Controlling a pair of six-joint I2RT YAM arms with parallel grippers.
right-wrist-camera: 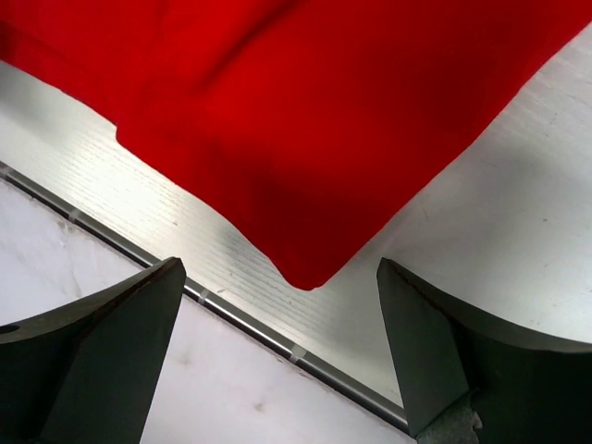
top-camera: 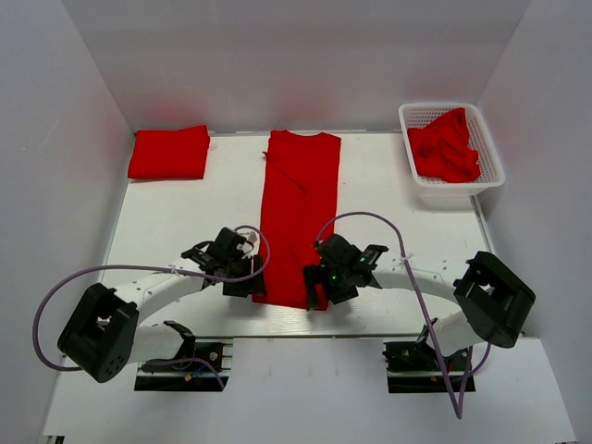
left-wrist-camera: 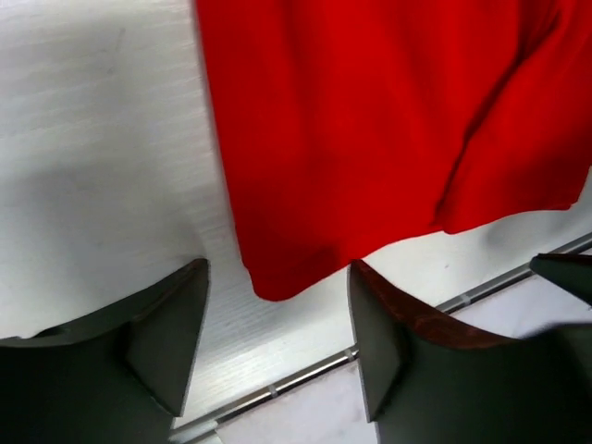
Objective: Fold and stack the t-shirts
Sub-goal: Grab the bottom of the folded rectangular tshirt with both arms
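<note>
No readable text or labels anywhere in view

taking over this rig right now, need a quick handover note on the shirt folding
left claw: open, holding nothing, at the near left corner of the centre t-shirt.
right claw: open, empty, at the same shirt's near right corner.
centre t-shirt: flat on the table as a long narrow strip.
folded t-shirt: far left of the table.
crumpled t-shirts: in the white basket, far right.
done: one shirt folded; centre one narrowed lengthwise.
left: likely grip both near corners, fold the strip up, stack it on the folded one, then do the basket shirts.
</note>
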